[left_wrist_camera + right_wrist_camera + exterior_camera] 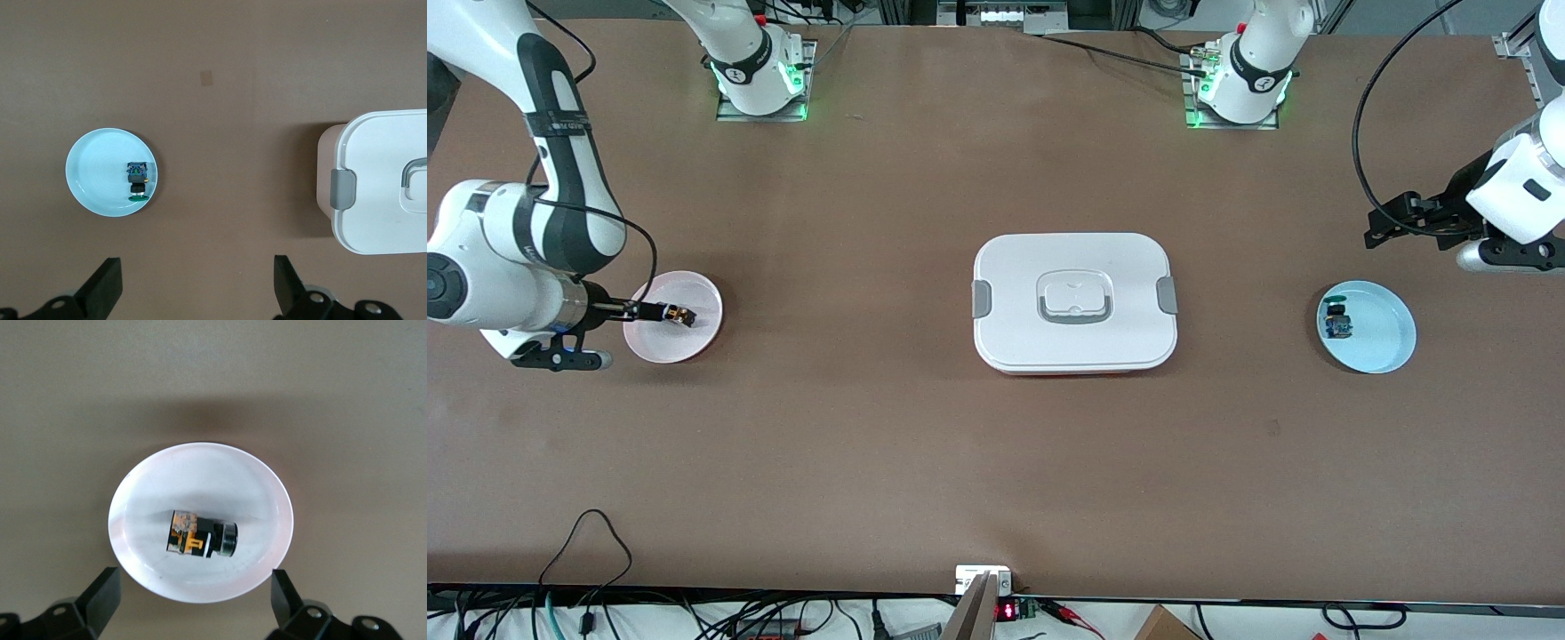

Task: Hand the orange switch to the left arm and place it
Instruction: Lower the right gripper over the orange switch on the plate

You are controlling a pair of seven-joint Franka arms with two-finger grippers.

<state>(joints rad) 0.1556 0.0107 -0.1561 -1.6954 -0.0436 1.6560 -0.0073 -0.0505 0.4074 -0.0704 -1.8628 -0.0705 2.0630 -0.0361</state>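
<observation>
The orange switch [677, 314] lies on its side in a pink plate [687, 286] toward the right arm's end of the table. My right gripper [637, 310] hangs open and empty over that plate. In the right wrist view the switch [200, 535] shows its orange face and black body in the plate [200, 470], and the gripper [193, 607] has one finger to either side of the plate. The white box [1074, 258] stands shut at the table's middle. My left gripper [1380, 228] is open and empty over bare table beside a blue plate [1385, 331].
The blue plate holds a small blue-bodied component with a green cap [1337, 322]. The left wrist view shows this plate [97, 180], the component [137, 179], one end of the box [380, 180] and my open left gripper [198, 293].
</observation>
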